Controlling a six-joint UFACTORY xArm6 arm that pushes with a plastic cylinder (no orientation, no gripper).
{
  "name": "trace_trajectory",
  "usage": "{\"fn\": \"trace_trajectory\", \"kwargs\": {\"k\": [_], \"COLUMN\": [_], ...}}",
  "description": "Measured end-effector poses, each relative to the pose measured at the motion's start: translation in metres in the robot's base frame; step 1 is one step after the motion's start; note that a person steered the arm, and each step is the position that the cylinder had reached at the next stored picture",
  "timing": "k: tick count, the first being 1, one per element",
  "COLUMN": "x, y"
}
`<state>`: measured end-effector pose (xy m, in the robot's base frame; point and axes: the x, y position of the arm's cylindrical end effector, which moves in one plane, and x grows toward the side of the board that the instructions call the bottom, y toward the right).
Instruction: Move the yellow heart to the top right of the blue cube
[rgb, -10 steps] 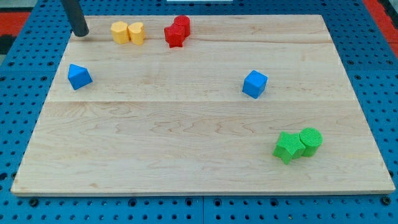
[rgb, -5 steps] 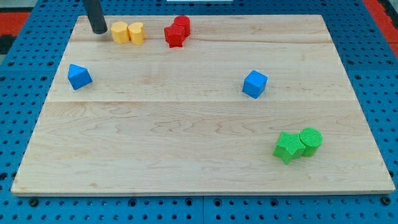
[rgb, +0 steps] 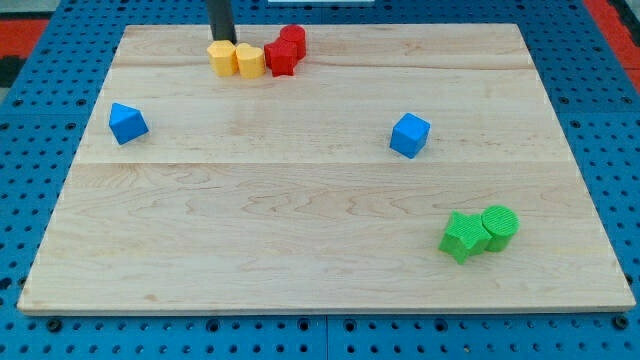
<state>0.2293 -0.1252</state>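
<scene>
Two yellow blocks sit side by side near the view's top: a left one (rgb: 222, 58) and a right one (rgb: 249, 60); the right one is the heart. The right one touches a red block (rgb: 281, 60). My tip (rgb: 224, 41) is just above the left yellow block, touching its top edge. The blue cube (rgb: 409, 135) stands right of centre, far from the yellow blocks. A second blue block (rgb: 127, 123) lies at the view's left.
A second red block (rgb: 293, 40) sits behind the first. Two green blocks (rgb: 463, 236) (rgb: 499, 225) touch each other at the lower right. The wooden board (rgb: 300, 250) lies on a blue pegboard.
My tip moved right along the top edge and pushed both yellow blocks right, until the right one met the red block.
</scene>
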Motion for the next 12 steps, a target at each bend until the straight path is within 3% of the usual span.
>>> {"fn": "trace_trajectory", "kwargs": {"k": [5,8,11,12], "x": [0.022,0.095,0.140,0.135], "y": [0.031,0.028,0.140,0.195]}}
